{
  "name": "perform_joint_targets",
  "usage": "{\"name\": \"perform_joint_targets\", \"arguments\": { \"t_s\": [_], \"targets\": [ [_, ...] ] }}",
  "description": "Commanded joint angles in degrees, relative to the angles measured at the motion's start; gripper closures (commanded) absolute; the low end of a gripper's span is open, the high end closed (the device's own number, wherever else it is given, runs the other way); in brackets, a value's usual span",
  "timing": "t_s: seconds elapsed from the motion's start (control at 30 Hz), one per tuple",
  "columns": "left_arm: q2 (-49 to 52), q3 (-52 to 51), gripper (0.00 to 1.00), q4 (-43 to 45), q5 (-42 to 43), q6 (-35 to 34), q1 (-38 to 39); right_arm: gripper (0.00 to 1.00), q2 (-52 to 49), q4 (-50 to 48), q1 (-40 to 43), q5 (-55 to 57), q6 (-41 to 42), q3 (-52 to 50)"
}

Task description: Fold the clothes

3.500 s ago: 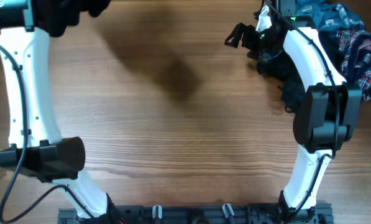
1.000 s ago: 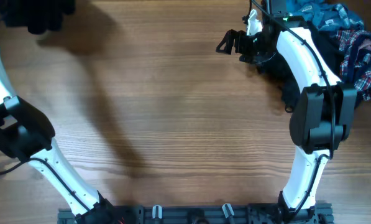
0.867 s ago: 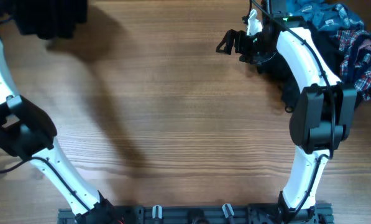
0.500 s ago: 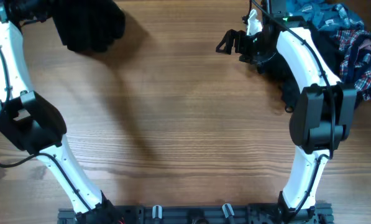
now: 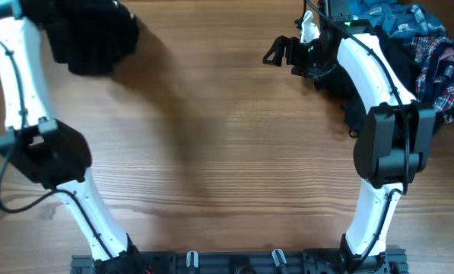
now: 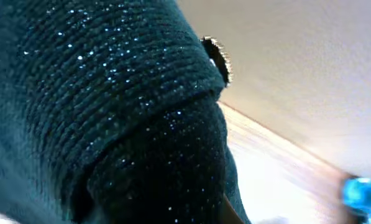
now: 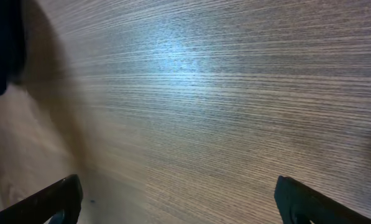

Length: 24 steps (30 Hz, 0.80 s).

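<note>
A black knit garment [image 5: 90, 38] hangs bunched at the far left of the wooden table [image 5: 227, 152], held up by my left arm. In the left wrist view the dark sparkly knit [image 6: 110, 118] fills the left half of the frame and hides my left fingers. My right gripper [image 5: 284, 52] is open and empty above bare wood at the far centre-right, its fingertips wide apart in the right wrist view [image 7: 179, 202]. The black garment shows at the left edge of that view [image 7: 2, 50].
A pile of clothes lies at the far right corner: a blue garment [image 5: 390, 19], a red and blue plaid one [image 5: 443, 72] and a dark one [image 5: 354, 110] under my right arm. The arm bases stand at the near edge.
My left arm has swung the black garment rightward and down into fuller view, then slightly back left. My right arm has stayed still.
</note>
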<state>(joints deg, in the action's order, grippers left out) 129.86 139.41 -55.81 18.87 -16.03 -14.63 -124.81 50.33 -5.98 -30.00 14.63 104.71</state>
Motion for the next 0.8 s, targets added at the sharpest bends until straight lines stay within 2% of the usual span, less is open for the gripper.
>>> {"name": "perform_joint_targets", "arguments": {
  "t_s": [0.0,0.07,0.23,0.37,0.43,0.5,0.57,0.77],
  "targets": [
    [-7.3,8.37,0.96,0.61,-12.35,6.84,6.73,0.0,0.11,-0.15,-0.33,-0.96,-1.16,-0.04],
    [-7.3,10.16,0.96,1.33,-11.13,6.99,9.46,0.0,0.11,-0.02,-0.35,-0.96,-1.16,-0.04],
    [-7.17,10.19,0.96,2.95,0.81,9.53,11.52,0.0,0.11,0.33,-0.35,-0.96,-1.18,-0.15],
    [-7.17,10.19,0.96,0.33,7.21,10.1,11.1,0.0,0.11,0.57,-0.33,-0.96,-1.88,-0.15],
    [-7.17,10.16,0.96,-3.37,10.27,13.07,10.27,0.0,0.11,0.68,-0.35,-0.96,-2.29,-0.15],
    [-6.93,10.16,0.96,-11.26,10.25,18.75,8.92,0.0,0.11,0.74,-0.35,-0.96,-2.38,-0.15],
    [-6.32,10.16,0.96,-15.1,10.23,21.57,7.96,0.0,0.11,0.72,-0.35,-0.96,-2.54,-0.15],
    [-4.22,10.16,0.96,-18.6,10.01,21.86,5.05,0.0,0.11,0.85,-0.35,-0.98,-2.47,-0.15]
  ]
}}
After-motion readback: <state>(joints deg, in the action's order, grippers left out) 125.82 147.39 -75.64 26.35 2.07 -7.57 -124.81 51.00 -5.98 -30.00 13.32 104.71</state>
